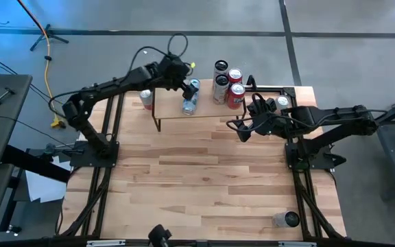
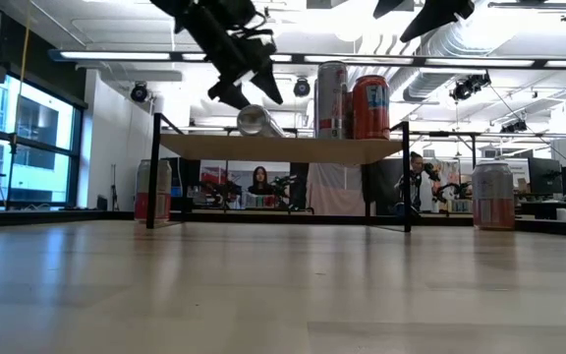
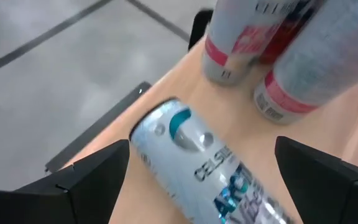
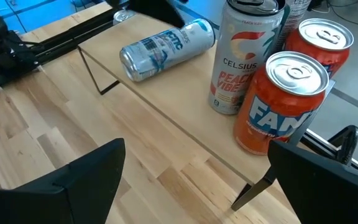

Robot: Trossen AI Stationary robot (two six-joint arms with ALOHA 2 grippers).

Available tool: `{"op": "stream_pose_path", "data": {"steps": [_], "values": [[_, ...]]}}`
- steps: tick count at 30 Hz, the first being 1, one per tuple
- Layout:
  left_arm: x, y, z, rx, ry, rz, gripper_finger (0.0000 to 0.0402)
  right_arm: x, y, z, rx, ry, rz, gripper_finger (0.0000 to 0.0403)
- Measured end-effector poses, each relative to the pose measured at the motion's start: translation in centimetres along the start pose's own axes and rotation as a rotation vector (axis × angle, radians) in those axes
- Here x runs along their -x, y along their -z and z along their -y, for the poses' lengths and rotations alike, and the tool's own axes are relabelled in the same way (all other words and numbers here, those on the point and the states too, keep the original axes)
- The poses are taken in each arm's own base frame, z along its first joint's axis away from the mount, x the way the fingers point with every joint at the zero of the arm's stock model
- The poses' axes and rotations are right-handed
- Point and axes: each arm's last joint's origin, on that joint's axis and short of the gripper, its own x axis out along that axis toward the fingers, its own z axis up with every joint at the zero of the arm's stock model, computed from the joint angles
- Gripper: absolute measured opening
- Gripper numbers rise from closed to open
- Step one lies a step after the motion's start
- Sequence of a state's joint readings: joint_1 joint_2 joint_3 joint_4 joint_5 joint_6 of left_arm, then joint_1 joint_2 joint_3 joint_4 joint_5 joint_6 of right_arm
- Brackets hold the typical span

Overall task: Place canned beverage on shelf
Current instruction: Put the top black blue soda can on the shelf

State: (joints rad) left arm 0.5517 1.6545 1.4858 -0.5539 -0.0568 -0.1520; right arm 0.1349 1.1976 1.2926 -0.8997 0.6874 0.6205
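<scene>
Silver can (image 1: 189, 105) lying on shelf (image 1: 204, 113), left hand (image 1: 190, 87) open above

The shelf (image 4: 185, 118) carries a toppled silver can (image 4: 166, 46) beside upright cans (image 4: 244, 53).

Seen from above: low shelf with light wood plank top (image 1: 208, 108) at far edge of pale wooden table (image 1: 197, 178). Silver-blue can (image 1: 190, 97) lying sideways on plank, under left gripper (image 1: 186, 88), open. Four upright cans (image 1: 227, 85) beside. Right gripper (image 1: 242, 129) open, near shelf's right end.
</scene>
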Motion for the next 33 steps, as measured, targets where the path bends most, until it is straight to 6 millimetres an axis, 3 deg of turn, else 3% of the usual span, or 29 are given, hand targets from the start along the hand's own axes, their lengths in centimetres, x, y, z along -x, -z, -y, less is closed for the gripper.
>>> {"op": "stream_pose_path", "data": {"steps": [11, 20, 24, 30, 33], "values": [[-3.1, 1.6, 2.2, 0.009, -0.001, -0.109, 0.0365, 0.0, 0.0, 0.0, 0.0, -0.001, -0.001, 0.0381], [-3.6, 2.0, 2.4, -0.001, -0.005, -0.134, 0.036, 0.0, 0.0, 0.0, 0.0, -0.002, -0.002, 0.0381], [-3.6, 2.5, 2.0, -0.016, -0.047, -0.189, 0.0319, 0.0, 0.0, 0.0, 0.0, -0.003, -0.002, 0.0381], [-3.3, 2.9, 1.7, -0.063, -0.088, -0.227, 0.0191, 0.0, 0.0, 0.0, 0.0, -0.002, -0.002, 0.0381], [-2.6, 2.7, 1.4, -0.081, -0.081, -0.221, 0.0189, 0.0, 0.0, 0.0, -0.005, -0.002, -0.002, 0.0381]]}}
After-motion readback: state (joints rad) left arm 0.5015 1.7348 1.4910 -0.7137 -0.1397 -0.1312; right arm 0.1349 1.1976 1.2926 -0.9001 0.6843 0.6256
